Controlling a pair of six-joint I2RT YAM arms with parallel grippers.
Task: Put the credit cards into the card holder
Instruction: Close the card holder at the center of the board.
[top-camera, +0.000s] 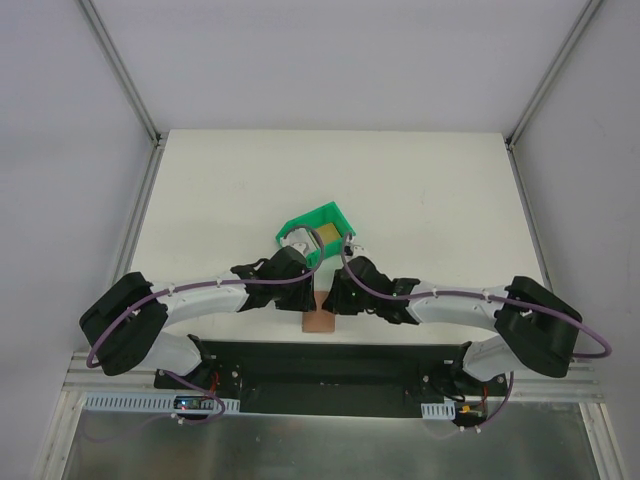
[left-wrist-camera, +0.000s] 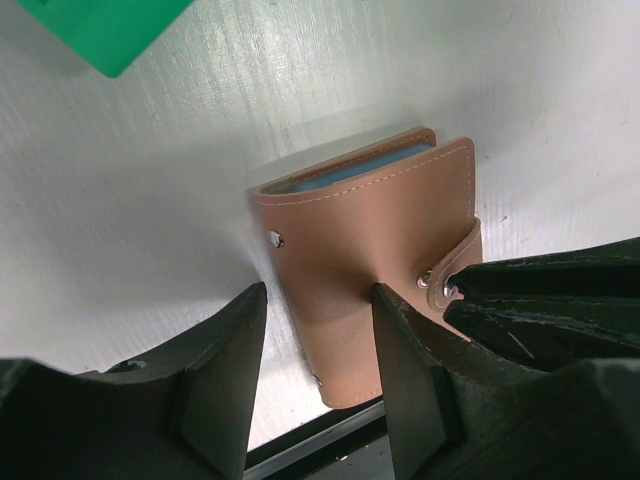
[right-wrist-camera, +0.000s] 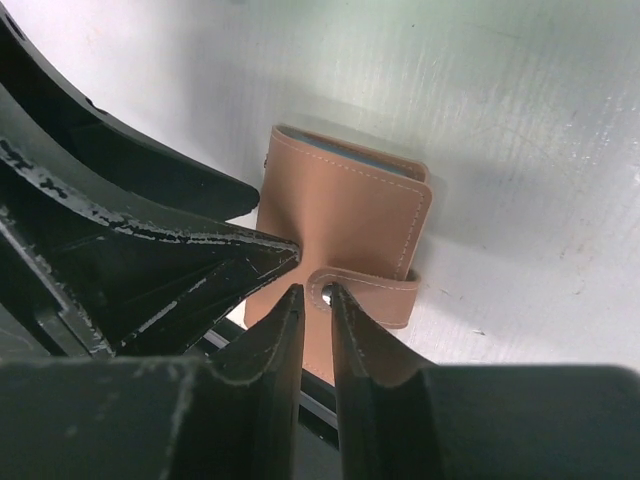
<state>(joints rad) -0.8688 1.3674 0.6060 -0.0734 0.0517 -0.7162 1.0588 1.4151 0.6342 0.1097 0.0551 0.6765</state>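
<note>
The tan-brown card holder (top-camera: 318, 323) lies folded shut near the table's front edge, with blue-grey pockets showing at its far edge (left-wrist-camera: 350, 172). My left gripper (left-wrist-camera: 318, 340) is open. Its right finger (left-wrist-camera: 405, 360) is over the leather and its left finger (left-wrist-camera: 235, 360) is over the table beside it. My right gripper (right-wrist-camera: 312, 292) is closing on the end of the snap tab (right-wrist-camera: 370, 290). A white-grey card (top-camera: 296, 240) and a gold-olive card (top-camera: 327, 236) sit in the green bin (top-camera: 330, 214). The blue card is not in view.
The green bin stands just behind both grippers, and its corner shows in the left wrist view (left-wrist-camera: 110, 30). The black base plate (top-camera: 330, 365) runs along the table's near edge right under the card holder. White walls and metal rails bound the table.
</note>
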